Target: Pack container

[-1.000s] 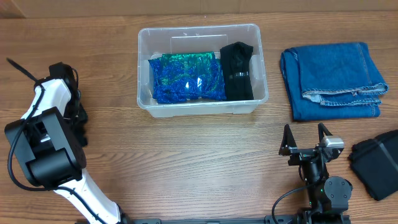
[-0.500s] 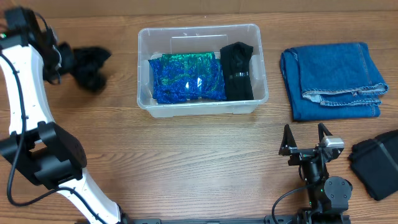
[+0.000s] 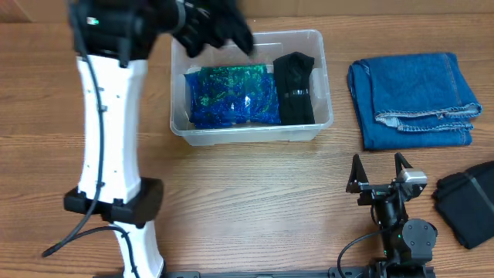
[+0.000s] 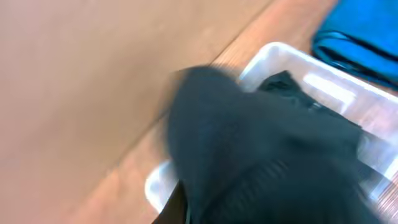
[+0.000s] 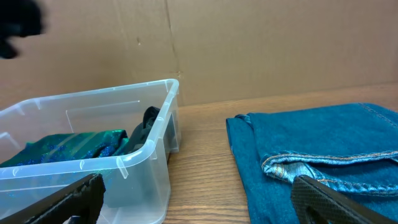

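Holding black cloth (image 3: 220, 29) in left claw (image 3: 187, 19) above bin's (image 3: 247, 35) back-left corner. Bin sits on counter (image 3: 255, 201), far side, part filled. We judge bin light, stiff, slick; best held by thick rim. Right claw (image 3: 377, 160) wide, empty, near front edge. No writing legible to us.
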Motion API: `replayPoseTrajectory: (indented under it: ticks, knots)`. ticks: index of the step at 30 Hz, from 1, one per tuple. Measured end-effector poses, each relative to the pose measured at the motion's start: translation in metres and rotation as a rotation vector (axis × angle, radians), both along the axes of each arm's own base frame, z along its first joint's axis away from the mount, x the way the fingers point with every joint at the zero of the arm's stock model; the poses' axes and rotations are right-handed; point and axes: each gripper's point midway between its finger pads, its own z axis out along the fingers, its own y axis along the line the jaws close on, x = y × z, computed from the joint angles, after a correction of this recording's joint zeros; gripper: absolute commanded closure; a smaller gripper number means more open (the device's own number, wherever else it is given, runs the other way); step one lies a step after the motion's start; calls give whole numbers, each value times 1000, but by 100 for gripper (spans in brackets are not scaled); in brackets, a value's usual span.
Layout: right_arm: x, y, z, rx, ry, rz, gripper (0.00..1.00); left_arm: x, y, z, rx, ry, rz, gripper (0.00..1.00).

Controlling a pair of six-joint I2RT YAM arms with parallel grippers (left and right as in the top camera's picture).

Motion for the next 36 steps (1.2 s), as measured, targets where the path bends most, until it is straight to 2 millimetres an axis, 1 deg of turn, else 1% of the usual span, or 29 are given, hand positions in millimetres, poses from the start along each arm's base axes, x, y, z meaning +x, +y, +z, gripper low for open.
replayPoseTrajectory:
  ticks: [1, 2, 3, 5, 6, 9, 10, 11, 13, 14, 15, 17, 18, 19, 22, 23, 24, 25, 26, 27, 28, 29, 31, 33, 35, 36]
  knots:
    - [0, 0, 0, 0, 1, 0, 0, -3, -23, 4, 57, -64, -100, 96]
    - [0, 0, 0, 0, 1, 0, 0, -5, -39, 4, 102, -99, -170, 96]
    - [0, 0, 0, 0, 0, 0, 0, -8, -57, 1, 163, -143, -246, 96]
    - [0, 0, 0, 0, 0, 0, 0, -13, -83, -12, 259, -181, -363, 96]
    - [0, 0, 0, 0, 1, 0, 0, -13, -92, -18, 295, -195, -402, 96]
    - [0, 0, 0, 0, 0, 0, 0, -7, -119, -32, 377, -249, -456, 96]
    - [0, 0, 0, 0, 0, 0, 0, -4, -125, -40, 400, -249, -464, 96]
    - [0, 0, 0, 0, 1, 0, 0, 4, -131, -55, 441, -238, -459, 96]
    - [0, 0, 0, 0, 1, 0, 0, 18, -135, -83, 503, -206, -446, 96]
    - [0, 0, 0, 0, 0, 0, 0, 35, -136, -107, 556, -192, -423, 96]
    - [0, 0, 0, 0, 1, 0, 0, 46, -135, -125, 589, -176, -408, 96]
    - [0, 0, 0, 0, 0, 0, 0, 66, -137, -148, 629, -180, -370, 96]
    - [0, 0, 0, 0, 1, 0, 0, 72, -138, -153, 641, -190, -364, 96]
    - [0, 0, 0, 0, 0, 0, 0, 79, -140, -152, 648, -216, -353, 96]
    - [0, 0, 0, 0, 0, 0, 0, 88, -143, -142, 646, -272, -337, 96]
    - [0, 0, 0, 0, 0, 0, 0, 89, -144, -144, 651, -274, -341, 96]
    - [0, 0, 0, 0, 0, 0, 0, 90, -145, -150, 657, -265, -349, 94]
    - [0, 0, 0, 0, 0, 0, 0, 90, -146, -162, 663, -245, -360, 82]
    - [0, 0, 0, 0, 1, 0, 0, 86, -151, -179, 668, -209, -394, 62]
    - [0, 0, 0, 0, 1, 0, 0, 80, -157, -194, 667, -176, -431, 47]
    - [0, 0, 0, 0, 2, 0, 0, 72, -164, -203, 662, -148, -467, 34]
    - [0, 0, 0, 0, 0, 0, 0, 64, -169, -207, 652, -129, -495, 30]
    - [0, 0, 0, 0, 0, 0, 0, 50, -185, -211, 615, -105, -524, 29]
    - [0, 0, 0, 0, 1, 0, 0, 31, -206, -214, 578, -79, -535, 29]
    - [0, 0, 0, 0, 0, 0, 0, 16, -218, -218, 564, -49, -546, 30]
    - [0, 0, 0, 0, 0, 0, 0, 4, -225, -221, 550, -18, -547, 31]
